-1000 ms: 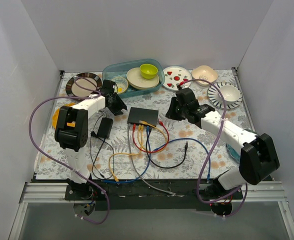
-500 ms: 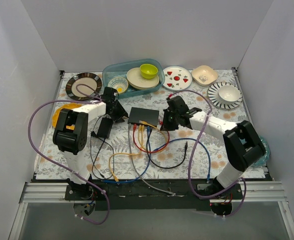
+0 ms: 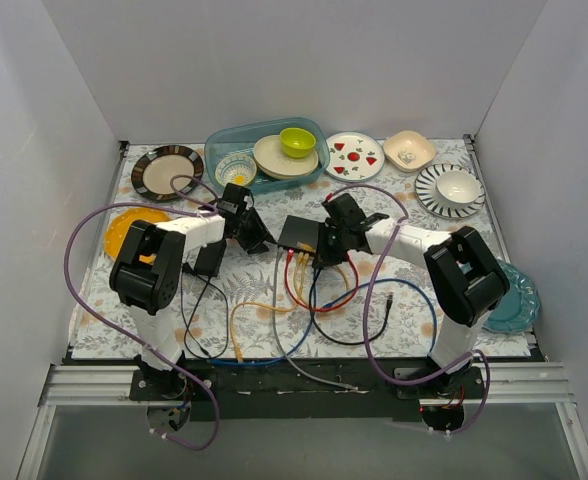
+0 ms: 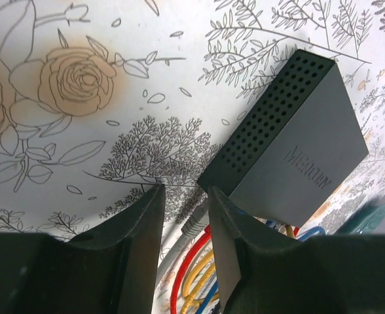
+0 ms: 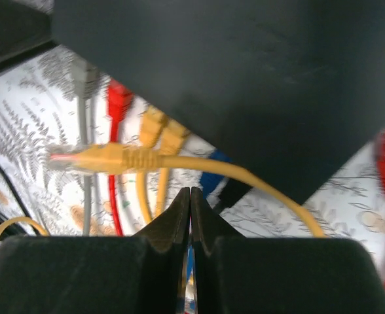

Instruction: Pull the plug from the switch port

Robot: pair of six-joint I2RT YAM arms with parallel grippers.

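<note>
My left gripper [image 4: 183,199] has its jaws parted, holding nothing, with the switch [image 4: 291,150] just ahead and to the right of its fingers; I judge it is there to brace the box. My right gripper [image 5: 190,196] is clenched empty, the yellow plugs [image 5: 161,127] just past its tips.

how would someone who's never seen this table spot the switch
Start at the blue tub of dishes at the back and come straight forward. The switch is the flat black box there. Unlike the smaller black block to its left, it has red, yellow and blue cables fanning from its near edge.
</note>
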